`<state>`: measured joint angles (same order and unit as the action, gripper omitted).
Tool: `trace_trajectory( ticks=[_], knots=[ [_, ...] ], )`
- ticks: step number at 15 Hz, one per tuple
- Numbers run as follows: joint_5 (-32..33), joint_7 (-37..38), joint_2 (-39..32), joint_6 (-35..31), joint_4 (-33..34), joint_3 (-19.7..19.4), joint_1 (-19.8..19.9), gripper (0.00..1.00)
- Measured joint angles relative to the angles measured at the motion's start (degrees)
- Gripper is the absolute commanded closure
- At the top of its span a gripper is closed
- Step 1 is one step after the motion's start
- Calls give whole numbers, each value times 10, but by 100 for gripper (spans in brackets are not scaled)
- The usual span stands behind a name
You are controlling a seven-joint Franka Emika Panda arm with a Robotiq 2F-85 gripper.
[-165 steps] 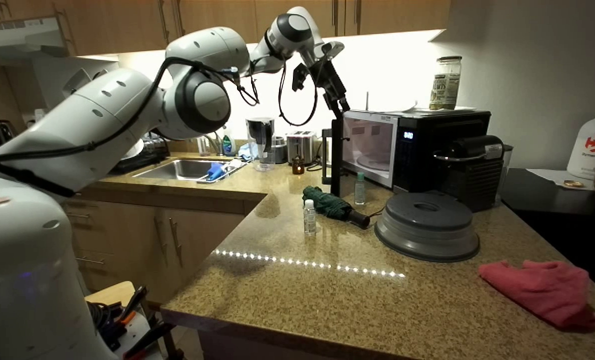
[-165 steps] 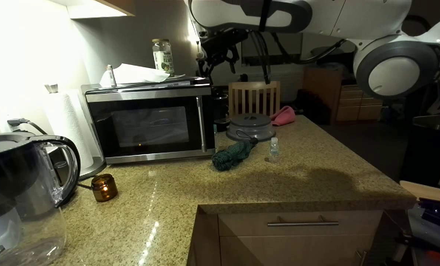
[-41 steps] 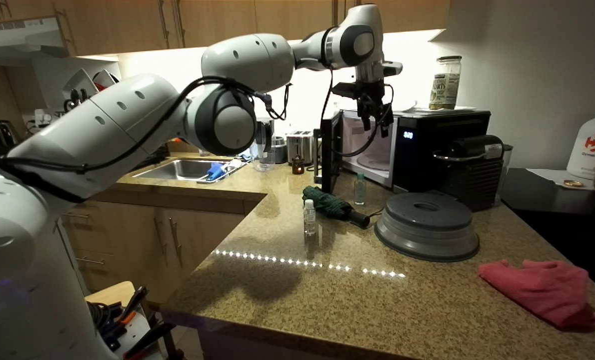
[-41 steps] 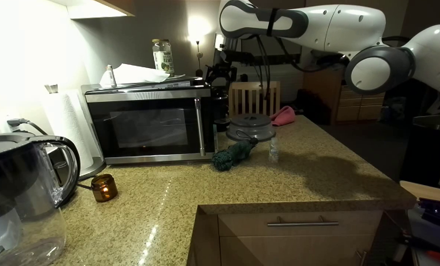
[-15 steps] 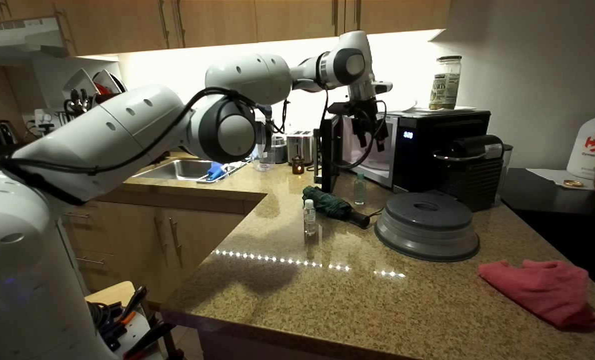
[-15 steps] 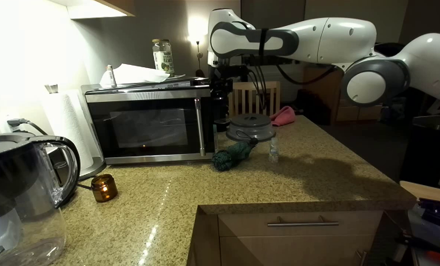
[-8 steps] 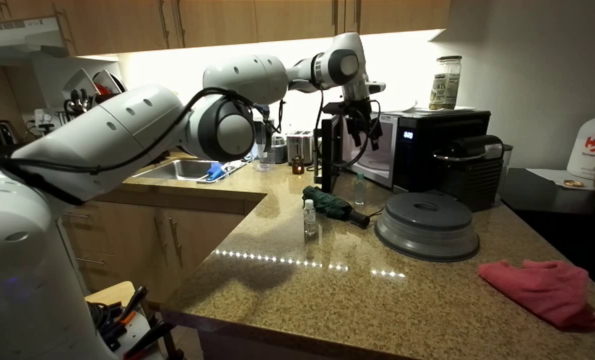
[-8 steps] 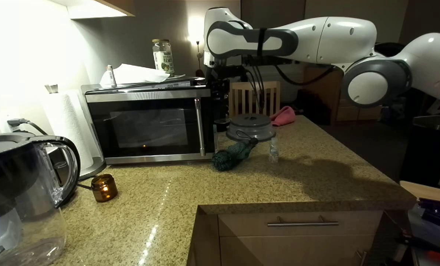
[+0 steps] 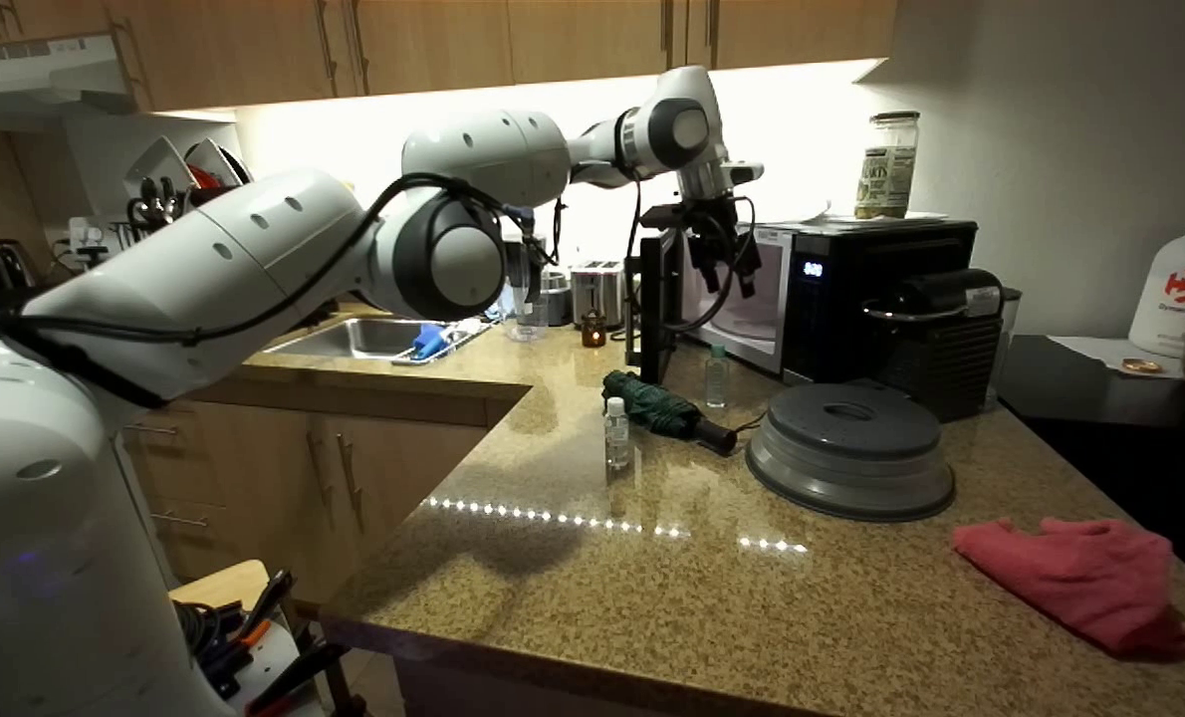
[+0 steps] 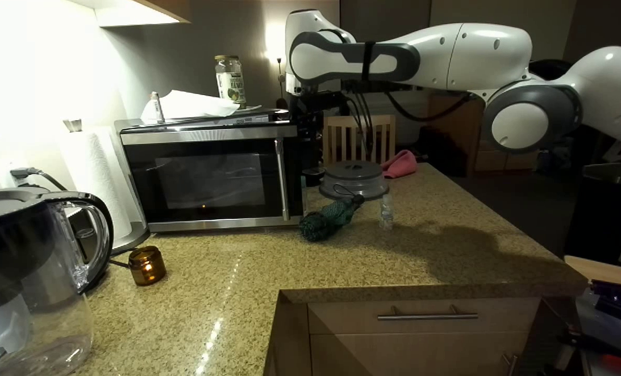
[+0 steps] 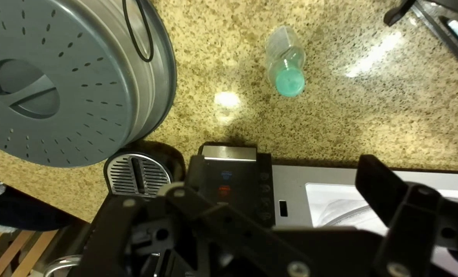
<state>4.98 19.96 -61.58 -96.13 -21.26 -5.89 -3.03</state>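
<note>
Gripper [image 9: 729, 283] hangs, pointing down, near the front of the microwave [image 9: 814, 324], whose door [image 10: 214, 180] stands open, and the gripper's fingers [image 11: 379, 188] are spread well apart in the wrist view. On the counter [image 9: 672, 617], a green-capped bottle [image 11: 287, 65] stands upright near the microwave, and a folded green umbrella [image 9: 657, 406] lies between this bottle and a white-capped bottle [image 9: 617, 438]. Near the umbrella's black handle [image 9: 715, 435] sits a round grey cover [image 9: 846, 458], with a crumpled pink cloth [image 9: 1080, 583] farther along the counter, and a glass jar [image 9: 888, 164] stands on top of the microwave
</note>
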Motion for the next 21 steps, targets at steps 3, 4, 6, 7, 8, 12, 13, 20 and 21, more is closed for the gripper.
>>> trace_trajectory(
  ticks=[3, 4, 6, 7, 8, 12, 13, 20, 21],
  knots=[
    [5, 0, 0, 0, 0, -3, -6, 0],
    [7, 0, 0, 0, 0, -4, -8, 0],
    [11, 0, 0, 0, 0, -5, -11, 0],
    [11, 0, 0, 0, 0, -6, -13, 0],
    [12, 0, 0, 0, 0, -7, -14, 0],
    [18, 0, -2, 0, 0, -13, -20, 0],
    [22, 0, -2, 0, 0, -14, -22, 0],
    [39, 0, -6, 0, 0, -25, -41, 0],
    [42, 0, -7, 0, 0, -26, -44, 0]
  ],
)
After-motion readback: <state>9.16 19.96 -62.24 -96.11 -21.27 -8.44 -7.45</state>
